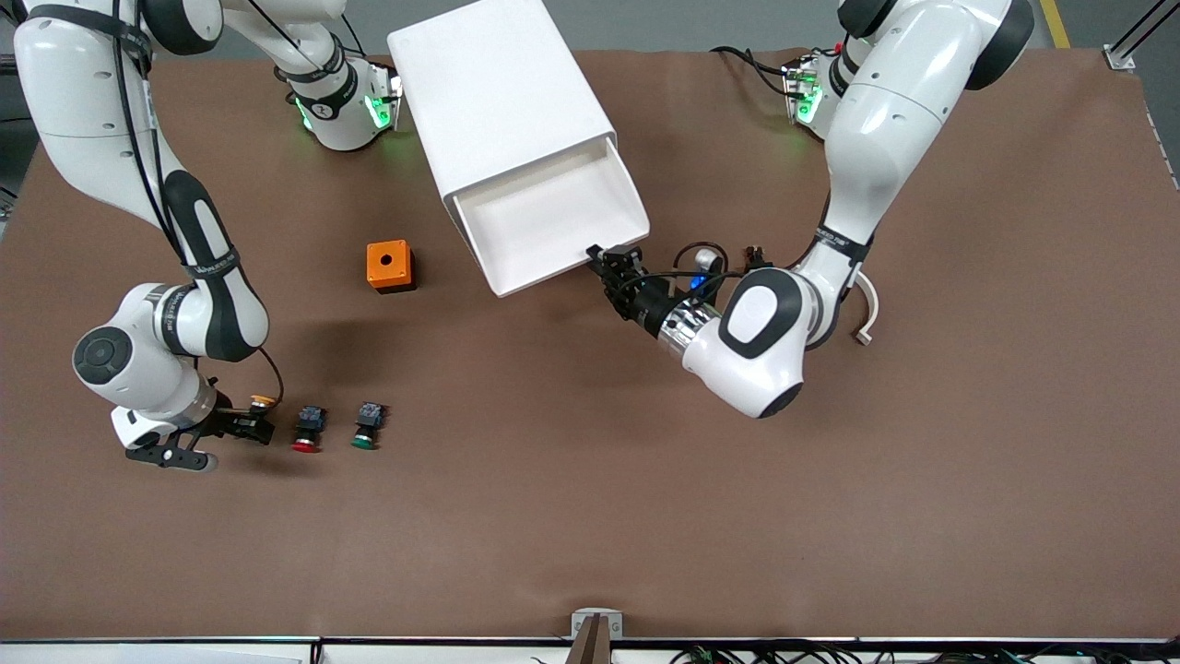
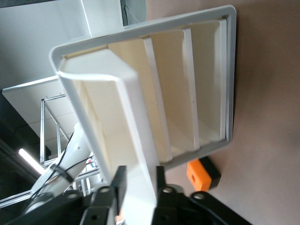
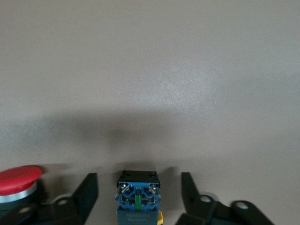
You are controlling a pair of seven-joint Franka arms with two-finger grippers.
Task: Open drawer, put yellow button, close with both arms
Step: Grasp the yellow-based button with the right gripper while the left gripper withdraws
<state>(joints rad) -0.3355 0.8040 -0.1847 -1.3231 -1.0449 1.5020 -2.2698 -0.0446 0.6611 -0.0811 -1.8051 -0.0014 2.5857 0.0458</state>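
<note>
1. One step looks done: the drawer [image 1: 553, 217] is pulled out, the left claw [image 1: 613, 265] letting go of its front edge.
2. The right claw [image 1: 251, 417] is spread wide around the yellow button [image 3: 138, 196], which sits on the surface [image 1: 590, 480] beside the red button [image 1: 308, 428], ungripped.
3. Left: grasp, drop in, close.

A: what else is on the table? [image 1: 645, 516]

B: orange box [image 1: 389, 266] with a hole on top, plus a red button [image 1: 308, 431] and green button [image 1: 368, 426] side by side, nearer the camera.
</note>
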